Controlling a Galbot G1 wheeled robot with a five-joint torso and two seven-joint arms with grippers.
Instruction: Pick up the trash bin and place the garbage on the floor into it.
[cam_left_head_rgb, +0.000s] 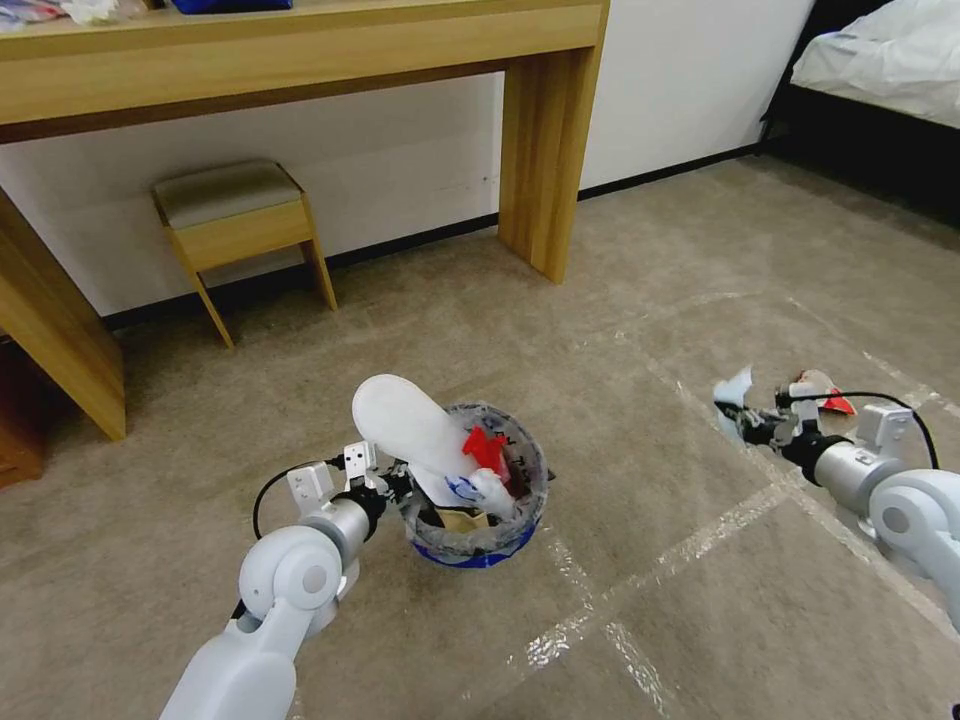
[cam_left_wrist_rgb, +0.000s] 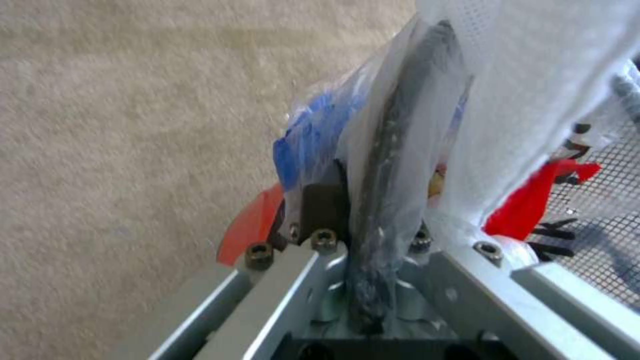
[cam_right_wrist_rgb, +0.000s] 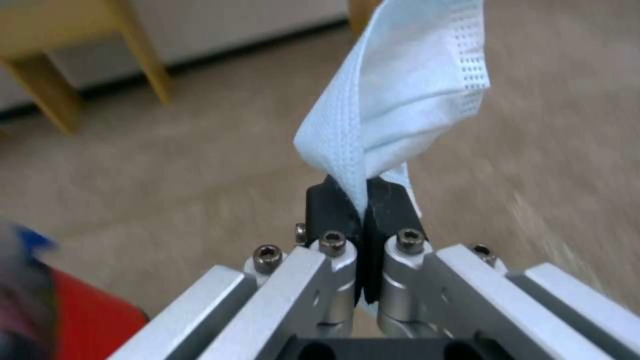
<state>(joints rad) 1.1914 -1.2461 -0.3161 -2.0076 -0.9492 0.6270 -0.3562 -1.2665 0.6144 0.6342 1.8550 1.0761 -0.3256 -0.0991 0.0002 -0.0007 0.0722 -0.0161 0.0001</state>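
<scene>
Holding steady, head view: left tool (cam_left_head_rgb: 395, 492) clamped on the near-left rim of the trash bin (cam_left_head_rgb: 478, 535), which it carries above the carpet; a white slipper (cam_left_head_rgb: 420, 430) leans out over that rim, with a red wrapper (cam_left_head_rgb: 484, 448) and brown paper inside.
Head view, right side: right tool (cam_left_head_rgb: 748, 425) well to the right of the trash bin, carrying a pale blue mask (cam_left_head_rgb: 735, 392); a red and white scrap (cam_left_head_rgb: 822, 392) sits just beyond it, farther from the bin.
Left wrist view: the tool's jaws are closed on the bin's rim and clear liner (cam_left_wrist_rgb: 383, 200); white slipper fabric (cam_left_wrist_rgb: 527, 100) presses close beside them.
Right wrist view: jaws pinched together on a fold of the mask (cam_right_wrist_rgb: 400, 100); a red edge of the bin (cam_right_wrist_rgb: 87, 315) shows low in the corner.
Risk, slipper: it looks top-heavy, so a tilt of the bin could tip it out.
Risk, mask: light and limp, it may snag on the pads or drift wide of the bin when let go.
Risk, grip: the rim hold pinches slippery liner, so the bin could sag or slide.
</scene>
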